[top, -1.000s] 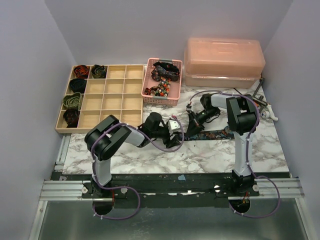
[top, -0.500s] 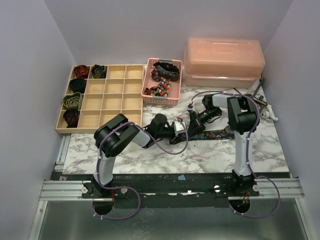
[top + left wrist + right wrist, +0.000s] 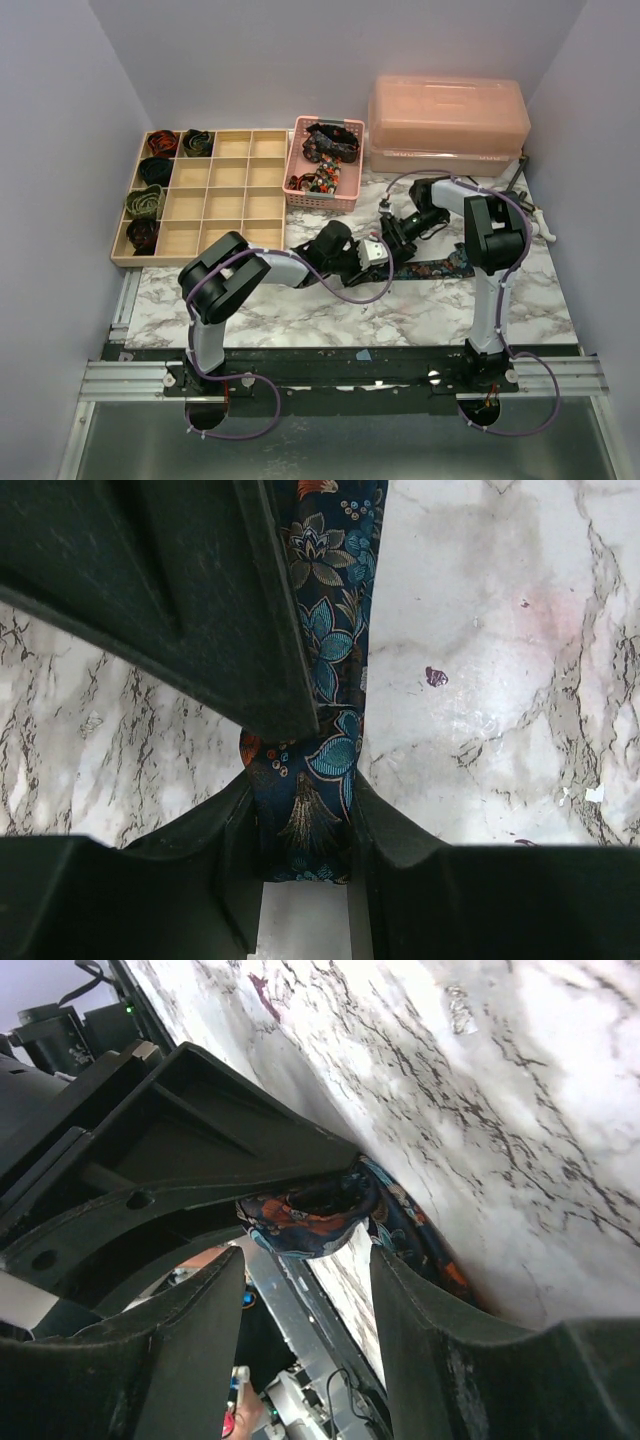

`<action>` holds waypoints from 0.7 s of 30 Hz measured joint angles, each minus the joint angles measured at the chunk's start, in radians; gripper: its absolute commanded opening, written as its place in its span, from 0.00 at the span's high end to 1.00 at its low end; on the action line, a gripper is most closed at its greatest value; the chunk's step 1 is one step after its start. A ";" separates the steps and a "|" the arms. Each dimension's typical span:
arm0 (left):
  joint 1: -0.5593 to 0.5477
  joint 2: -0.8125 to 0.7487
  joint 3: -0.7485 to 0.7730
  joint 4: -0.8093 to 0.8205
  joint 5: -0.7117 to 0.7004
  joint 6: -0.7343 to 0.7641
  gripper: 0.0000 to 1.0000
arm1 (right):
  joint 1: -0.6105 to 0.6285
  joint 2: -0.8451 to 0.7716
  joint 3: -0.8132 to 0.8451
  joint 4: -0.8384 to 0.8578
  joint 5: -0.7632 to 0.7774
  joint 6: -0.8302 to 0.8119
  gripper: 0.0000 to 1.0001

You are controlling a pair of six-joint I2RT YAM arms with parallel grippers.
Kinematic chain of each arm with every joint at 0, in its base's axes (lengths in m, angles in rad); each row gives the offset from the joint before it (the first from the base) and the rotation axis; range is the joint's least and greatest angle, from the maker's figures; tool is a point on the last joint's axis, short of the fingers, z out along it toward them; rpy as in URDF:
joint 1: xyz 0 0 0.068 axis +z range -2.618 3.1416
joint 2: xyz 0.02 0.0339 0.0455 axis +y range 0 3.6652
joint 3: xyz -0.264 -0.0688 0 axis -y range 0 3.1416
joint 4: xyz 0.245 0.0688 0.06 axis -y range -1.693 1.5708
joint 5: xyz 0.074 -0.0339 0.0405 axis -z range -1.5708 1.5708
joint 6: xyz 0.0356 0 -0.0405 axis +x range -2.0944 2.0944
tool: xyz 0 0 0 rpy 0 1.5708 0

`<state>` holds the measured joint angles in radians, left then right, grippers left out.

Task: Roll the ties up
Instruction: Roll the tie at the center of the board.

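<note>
Left gripper [image 3: 305, 815] first: its fingers [image 3: 395, 840] are pinched tight on the floral tie [image 3: 325, 660], right at a little folded-over start of a coil. The rest of the strip runs away flat over the marble table [image 3: 480, 680]. The right gripper [image 3: 305, 1260] sits just beside it with its fingers [image 3: 430, 1360] apart and nothing between them. The bunched tie end shows just beyond the tips, right up against the left gripper's dark housing. So one side holds, the other is free.

From above, the two grippers meet mid-table and the tie's tail stretches off to the right along the marble.

My read: this is the very beginning of the roll, barely a turn in. To do it well, I'd want the left pinch on the core while the free fingers come in and take the coil's edge, so the fabric never goes slack. Roll along the strip's own line, otherwise the spiral cones out sideways. The fabric looks slippery and will probably spring open if both sides let go at once.

Further out: coiled ties [image 3: 145, 200] sit in the left compartments of the wooden tray [image 3: 228, 205]. Loose ties [image 3: 330, 142] wait in the pink basket [image 3: 322, 198], with a pink lidded box [image 3: 447, 115] to its right.
</note>
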<state>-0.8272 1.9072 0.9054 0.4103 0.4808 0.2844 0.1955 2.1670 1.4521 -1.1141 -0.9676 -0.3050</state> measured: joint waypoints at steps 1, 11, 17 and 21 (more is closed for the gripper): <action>-0.003 0.000 0.009 -0.018 -0.006 0.002 0.83 | 0.003 -0.001 0.000 -0.003 -0.003 -0.001 0.51; -0.013 -0.002 0.047 -0.096 -0.030 0.023 0.77 | 0.054 0.000 -0.027 0.031 0.018 0.053 0.99; -0.013 -0.002 0.051 -0.101 -0.032 0.028 0.44 | 0.042 0.005 -0.034 0.032 0.032 0.067 0.99; 0.001 -0.009 0.013 -0.037 -0.011 0.021 0.34 | -0.002 0.055 -0.043 0.009 0.038 0.053 0.99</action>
<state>-0.8261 1.8980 0.9180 0.3733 0.4702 0.3054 0.1932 2.2219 1.4086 -1.1053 -0.9295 -0.2516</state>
